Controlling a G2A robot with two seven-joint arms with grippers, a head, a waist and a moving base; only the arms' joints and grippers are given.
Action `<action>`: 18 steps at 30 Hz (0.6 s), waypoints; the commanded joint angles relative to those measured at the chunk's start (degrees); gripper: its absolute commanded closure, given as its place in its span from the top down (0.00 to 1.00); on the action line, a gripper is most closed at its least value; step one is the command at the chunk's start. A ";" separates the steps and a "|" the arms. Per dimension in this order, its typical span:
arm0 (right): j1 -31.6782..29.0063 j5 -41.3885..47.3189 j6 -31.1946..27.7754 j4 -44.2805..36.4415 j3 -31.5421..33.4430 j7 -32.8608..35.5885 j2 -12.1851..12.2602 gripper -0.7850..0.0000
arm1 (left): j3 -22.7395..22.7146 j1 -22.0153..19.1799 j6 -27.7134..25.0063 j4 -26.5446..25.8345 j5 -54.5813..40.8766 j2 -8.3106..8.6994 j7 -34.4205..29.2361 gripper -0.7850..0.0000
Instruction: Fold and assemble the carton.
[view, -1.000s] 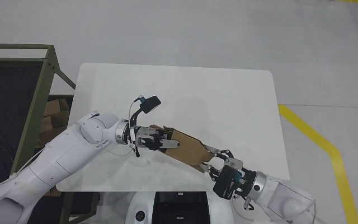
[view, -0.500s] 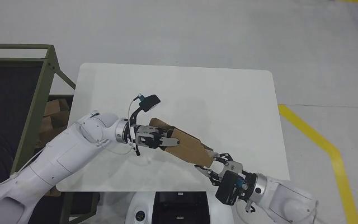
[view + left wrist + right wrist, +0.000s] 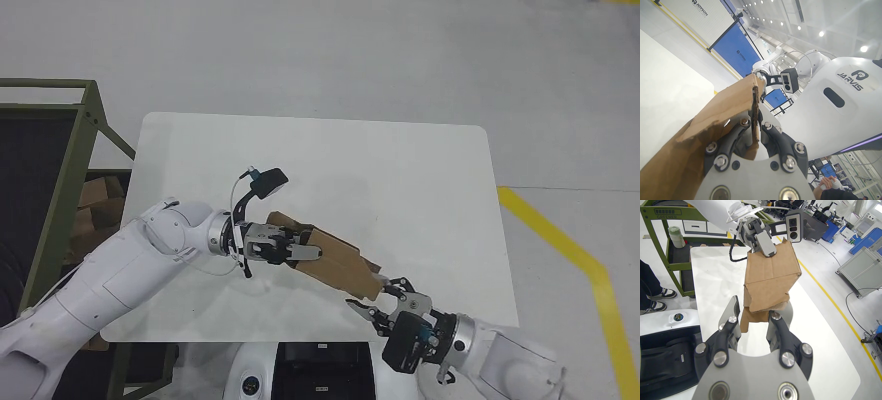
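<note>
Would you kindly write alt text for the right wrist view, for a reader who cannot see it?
The open right gripper faces the ragged near end of a brown carton, which the left gripper holds by its far end above a white table.

White arms [image 3: 110,285]; the right pincer [image 3: 754,309] shows black linkages [image 3: 723,336] and silver screws [image 3: 787,356].

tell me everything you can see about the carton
The carton is plain brown corrugated cardboard, partly opened into a boxy sleeve with creased panels and ragged, loose end flaps. It appears lifted above the white table, tilted. The left gripper is shut on the edge at one end. The right gripper is open at the other end, fingers either side of a hanging flap; whether they touch it is unclear.
</note>
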 commanded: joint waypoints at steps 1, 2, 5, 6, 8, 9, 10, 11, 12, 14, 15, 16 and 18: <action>0.29 0.09 -0.32 0.07 -0.30 0.44 -0.05 0.36 | -0.04 0.04 -0.04 0.04 -0.02 -0.04 0.05 0.00; 0.54 0.19 -0.36 0.13 -0.48 0.72 -0.09 0.36 | -0.07 0.08 -0.09 0.06 -0.10 -0.07 0.09 0.00; 1.33 0.61 -0.62 0.35 -1.14 1.60 -0.23 0.36 | -0.12 0.13 -0.13 0.01 -0.05 -0.14 0.14 0.00; 1.62 0.73 -0.62 0.42 -1.34 1.83 -0.29 0.36 | -0.13 0.14 -0.11 0.00 0.01 -0.15 0.11 0.00; 2.14 1.14 -0.55 0.66 -1.68 2.31 -0.39 0.36 | -0.17 0.16 -0.05 -0.03 0.06 -0.18 0.06 0.00; 2.37 1.31 -0.48 0.74 -1.81 2.57 -0.44 0.36 | -0.17 0.18 -0.04 -0.05 0.04 -0.20 0.05 0.00; 2.52 1.65 -0.28 0.85 -1.93 2.79 -0.50 0.35 | -0.16 0.19 0.03 -0.12 0.05 -0.21 -0.03 0.00; 2.61 2.01 0.17 0.91 -2.01 2.96 -0.56 0.35 | -0.15 0.18 0.12 -0.25 0.09 -0.22 -0.12 0.00; 2.66 2.18 0.68 0.96 -2.05 3.15 -0.62 0.34 | -0.16 0.17 0.16 -0.32 0.12 -0.22 -0.15 0.00; 2.73 2.41 1.01 1.01 -1.95 3.11 -0.68 0.34 | -0.18 0.18 0.23 -0.38 0.19 -0.21 -0.23 0.00; 2.63 2.48 1.16 1.04 -1.74 2.88 -0.68 0.34 | -0.21 0.21 0.19 -0.35 0.12 -0.21 -0.19 0.00; 2.39 2.57 1.35 1.03 -1.46 2.58 -0.67 0.35 | -0.22 0.23 0.19 -0.35 0.12 -0.21 -0.18 0.00; 1.61 2.45 1.72 0.85 -0.81 1.64 -0.62 0.35 | -0.29 0.29 0.10 -0.30 0.03 -0.20 -0.10 0.00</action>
